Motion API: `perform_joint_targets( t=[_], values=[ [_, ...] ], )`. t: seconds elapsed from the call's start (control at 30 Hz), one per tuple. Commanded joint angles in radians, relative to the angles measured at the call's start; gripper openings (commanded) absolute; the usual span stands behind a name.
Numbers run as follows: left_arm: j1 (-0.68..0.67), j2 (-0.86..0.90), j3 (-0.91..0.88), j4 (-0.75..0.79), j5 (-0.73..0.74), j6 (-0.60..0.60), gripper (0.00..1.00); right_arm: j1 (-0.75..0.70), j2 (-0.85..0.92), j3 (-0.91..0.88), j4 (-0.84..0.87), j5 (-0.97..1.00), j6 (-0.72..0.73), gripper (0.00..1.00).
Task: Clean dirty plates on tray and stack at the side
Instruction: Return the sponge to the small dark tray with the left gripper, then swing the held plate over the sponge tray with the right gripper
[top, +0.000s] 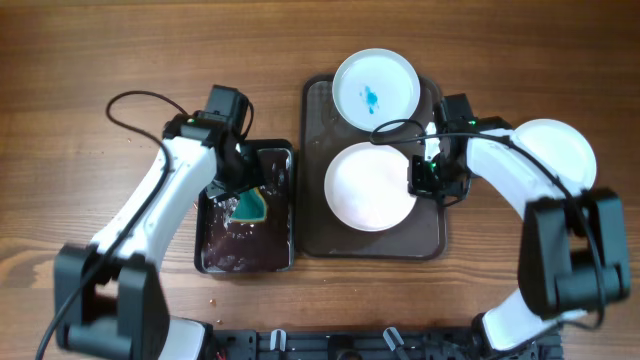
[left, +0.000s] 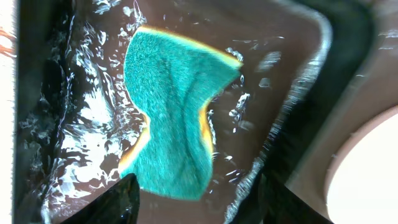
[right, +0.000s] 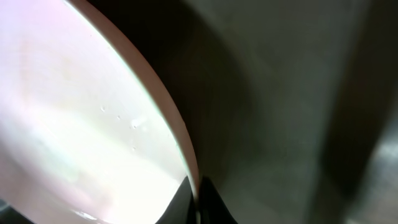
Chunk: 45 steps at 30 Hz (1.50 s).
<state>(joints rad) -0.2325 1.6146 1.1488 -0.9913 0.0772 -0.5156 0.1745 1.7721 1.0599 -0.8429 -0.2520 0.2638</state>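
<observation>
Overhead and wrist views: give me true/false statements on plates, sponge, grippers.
1. The large tray carries two plates. True: the smeared plate and the clean plate.
2. The smeared plate is the one nearer the robot. False: it lies at the far end.
3. The right gripper is shut on the clean plate's rim. True.
4. The left gripper holds the sponge in the air. False: the sponge lies in the wet small black tray, the gripper open over it.
5. A third plate rests on the table right of the large tray. True.

Even, sharp overhead light; right wrist view blurred, plate (right: 81, 124) overexposed
</observation>
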Motion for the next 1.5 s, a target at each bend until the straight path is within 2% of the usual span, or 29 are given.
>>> perform_joint_targets(
  t=[0.0, 0.07, 0.17, 0.2, 0.3, 0.53, 0.63, 0.73, 0.8, 0.97, 1.2, 1.33, 1.47],
  values=[
    [0.008, -0.125, 0.032, -0.012, 0.028, 0.019, 0.64, 0.056, -0.133, 0.067, -0.066, 0.155, -0.029, 0.04],
    [0.008, -0.179, 0.032, -0.011, 0.028, 0.019, 0.72, 0.095, -0.163, 0.107, -0.116, 0.199, -0.030, 0.04],
    [0.008, -0.287, 0.036, -0.011, 0.027, 0.018, 0.99, 0.183, -0.195, 0.195, -0.198, 0.235, -0.032, 0.04],
    [0.009, -0.331, 0.037, -0.008, 0.026, 0.018, 1.00, 0.222, -0.196, 0.230, -0.222, 0.234, -0.026, 0.04],
    [0.009, -0.452, 0.037, -0.008, 0.018, 0.018, 1.00, 0.332, -0.192, 0.290, -0.217, 0.234, 0.003, 0.04],
    [0.008, -0.651, 0.037, -0.015, -0.017, 0.018, 1.00, 0.510, -0.182, 0.290, -0.006, 0.242, 0.090, 0.04],
    [0.008, -0.708, 0.037, -0.026, -0.131, 0.002, 1.00, 0.560, -0.160, 0.290, 0.102, 0.329, 0.131, 0.04],
    [0.020, -0.729, 0.037, -0.057, -0.270, -0.063, 1.00, 0.585, -0.142, 0.290, 0.157, 0.344, 0.132, 0.04],
    [0.055, -0.732, 0.037, -0.087, -0.303, -0.081, 1.00, 0.597, -0.129, 0.290, 0.183, 0.354, 0.133, 0.04],
    [0.205, -0.728, 0.037, -0.140, -0.298, -0.165, 1.00, 0.633, -0.111, 0.290, 0.200, 0.534, 0.124, 0.04],
    [0.423, -0.728, 0.037, -0.160, -0.201, -0.174, 1.00, 0.733, -0.106, 0.290, 0.251, 0.840, -0.006, 0.05],
    [0.455, -0.728, 0.037, -0.182, -0.201, -0.174, 1.00, 0.799, -0.106, 0.290, 0.278, 0.970, -0.094, 0.04],
    [0.454, -0.728, 0.037, -0.185, -0.201, -0.174, 1.00, 0.841, -0.106, 0.290, 0.278, 1.006, -0.172, 0.04]
  ],
)
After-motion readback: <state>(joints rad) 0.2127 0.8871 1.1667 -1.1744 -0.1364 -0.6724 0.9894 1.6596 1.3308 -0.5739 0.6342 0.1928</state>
